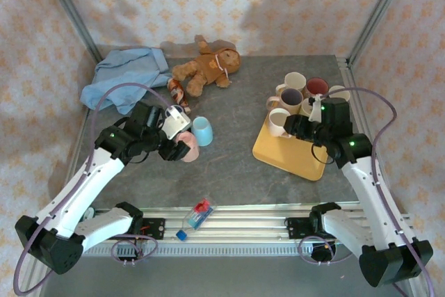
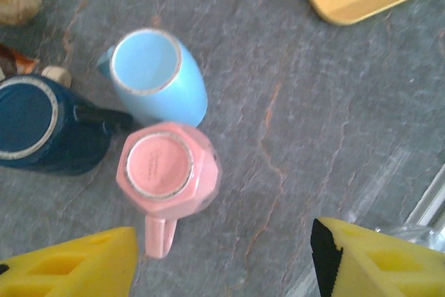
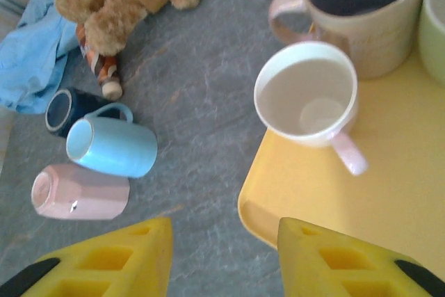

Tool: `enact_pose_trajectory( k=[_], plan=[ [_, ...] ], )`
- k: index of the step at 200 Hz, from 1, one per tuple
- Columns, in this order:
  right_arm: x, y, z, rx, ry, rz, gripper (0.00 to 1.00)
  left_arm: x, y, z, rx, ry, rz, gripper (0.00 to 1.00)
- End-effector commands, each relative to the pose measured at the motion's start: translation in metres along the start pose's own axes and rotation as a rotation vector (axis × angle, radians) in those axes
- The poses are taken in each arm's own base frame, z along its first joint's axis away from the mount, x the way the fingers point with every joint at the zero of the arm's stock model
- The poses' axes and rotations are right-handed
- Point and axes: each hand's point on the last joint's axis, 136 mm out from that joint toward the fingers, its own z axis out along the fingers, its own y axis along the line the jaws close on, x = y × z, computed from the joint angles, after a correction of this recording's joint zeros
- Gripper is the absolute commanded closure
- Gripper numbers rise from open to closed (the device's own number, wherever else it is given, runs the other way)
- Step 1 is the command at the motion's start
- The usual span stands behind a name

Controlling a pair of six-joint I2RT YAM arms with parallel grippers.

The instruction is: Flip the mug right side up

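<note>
A pink faceted mug (image 2: 167,168) stands upside down on the grey table, base up, its handle pointing toward my left gripper (image 2: 222,269). That gripper hovers well above it, open, its yellow fingers (image 2: 76,262) wide apart and holding nothing. From above, the pink mug (image 1: 190,148) appears right against the left gripper (image 1: 171,147). My right gripper (image 3: 222,262) is open over the near-left corner of the yellow tray (image 3: 389,193), holding nothing. From the right wrist the pink mug (image 3: 80,191) shows far off to the left.
A light blue mug (image 2: 158,74) and a dark blue mug (image 2: 35,126) stand touching the pink one. Several upright mugs (image 1: 295,95) crowd the yellow tray (image 1: 292,158). A teddy bear (image 1: 206,67) and blue cloth (image 1: 125,78) lie at the back. A small packet (image 1: 200,212) rests on the front rail.
</note>
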Motion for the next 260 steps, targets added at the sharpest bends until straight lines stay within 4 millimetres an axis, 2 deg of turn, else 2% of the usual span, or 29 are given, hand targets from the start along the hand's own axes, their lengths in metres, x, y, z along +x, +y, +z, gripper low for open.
enact_pose_trajectory(
  k=[1, 39, 66, 100, 127, 141, 162, 188, 223, 260],
  plan=[
    [0.008, 0.009, -0.006, -0.033, 0.072, 0.050, 0.56, 0.032, 0.009, 0.005, -0.054, 0.108, 0.024, 0.33],
    [0.029, 0.013, 0.009, -0.063, 0.227, 0.162, 0.59, 0.053, 0.024, 0.013, -0.113, 0.197, 0.037, 0.33],
    [0.033, 0.017, 0.012, -0.096, 0.243, 0.199, 0.60, 0.072, 0.031, 0.022, -0.118, 0.276, 0.049, 0.35],
    [0.030, 0.017, 0.012, -0.101, 0.218, 0.185, 0.59, 0.070, 0.042, 0.030, -0.149, 0.276, 0.016, 0.41],
    [0.027, 0.021, 0.013, -0.111, 0.232, 0.187, 0.60, 0.075, 0.040, 0.040, -0.112, 0.321, 0.000, 0.45],
    [0.026, 0.022, 0.014, -0.115, 0.237, 0.193, 0.60, 0.076, 0.043, 0.044, -0.116, 0.324, 0.002, 0.45],
    [0.025, 0.023, 0.016, -0.122, 0.236, 0.203, 0.60, 0.087, 0.042, 0.051, -0.090, 0.373, 0.024, 0.43],
    [0.024, 0.025, 0.016, -0.130, 0.239, 0.208, 0.60, 0.082, 0.047, 0.063, -0.090, 0.371, 0.015, 0.42],
    [0.022, 0.032, 0.013, -0.157, 0.244, 0.229, 0.60, 0.084, 0.055, 0.083, -0.073, 0.436, 0.015, 0.43],
    [0.019, 0.036, 0.011, -0.172, 0.236, 0.243, 0.60, 0.087, 0.058, 0.094, -0.062, 0.461, 0.036, 0.45]
  ],
)
